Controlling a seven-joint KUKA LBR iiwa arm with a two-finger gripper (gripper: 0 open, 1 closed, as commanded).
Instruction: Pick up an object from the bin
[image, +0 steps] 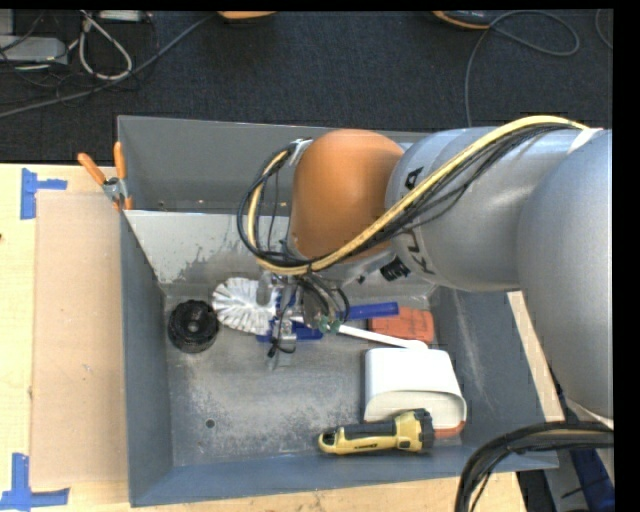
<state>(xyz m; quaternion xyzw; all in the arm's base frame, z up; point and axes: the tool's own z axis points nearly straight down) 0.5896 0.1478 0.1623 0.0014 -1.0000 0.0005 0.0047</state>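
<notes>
White-bristled brush w/ white plastic handle (238, 303) lies mid-bin, near the sloped back wall, bristles toward view's left. Gripper (281, 338) is down at the brush's neck; how far open, or whether it grips anything, can't tell. Black round cap (192, 326) sits just beside the bristles. Near the front wall: white curved plastic shell (408, 385) and yellow-and-black handled tool (378, 436).

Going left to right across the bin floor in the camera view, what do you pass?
black round cap → white brush head → pincer → white rounded container
</notes>
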